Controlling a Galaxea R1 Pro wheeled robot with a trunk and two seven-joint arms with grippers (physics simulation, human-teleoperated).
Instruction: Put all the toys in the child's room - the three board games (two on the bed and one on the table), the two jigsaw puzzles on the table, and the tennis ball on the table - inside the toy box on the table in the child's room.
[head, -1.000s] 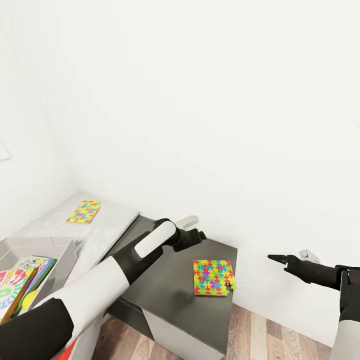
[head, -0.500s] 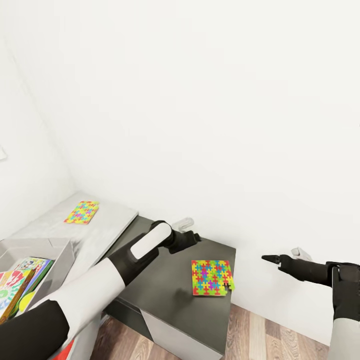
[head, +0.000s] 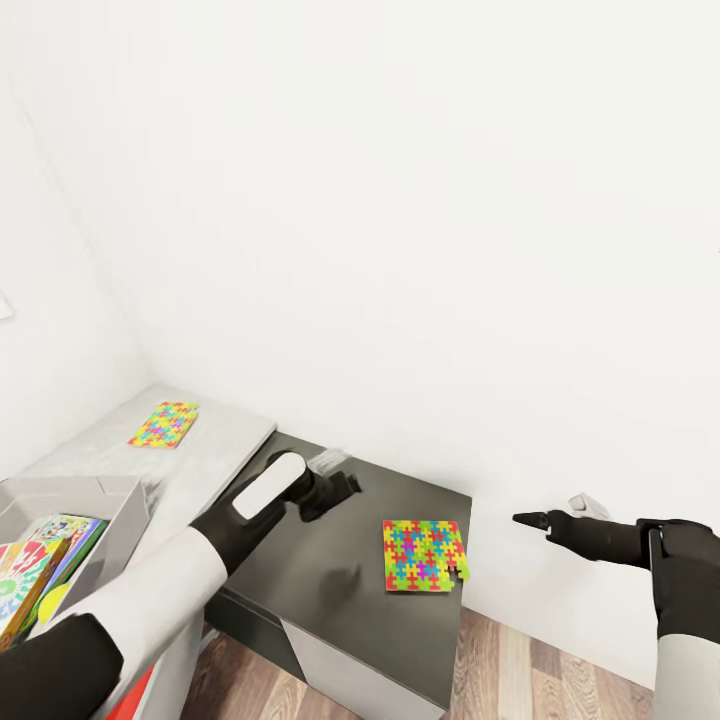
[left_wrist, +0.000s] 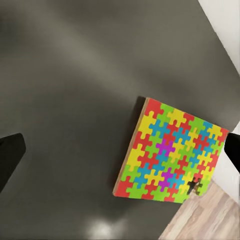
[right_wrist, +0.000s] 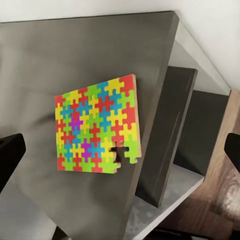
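Two jigsaw puzzles on desk (head: 330, 560): near puzzle (head: 425, 555) flat on dark wing, one corner at edge; far puzzle (head: 163, 424) on light top at 10 o'clock. Left gripper (head: 338, 478) hangs over dark wing, jaws spread, empty. Right gripper (head: 540, 520) off desk at 3 o'clock, jaws spread, empty. Toy box (head: 118, 500) at 8 o'clock, board games (head: 40, 560) inside.

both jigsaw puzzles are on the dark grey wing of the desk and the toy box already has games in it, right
Not quite. In the head view, one jigsaw puzzle lies on the dark grey wing; the other puzzle lies on the light grey top. The toy box does hold games.
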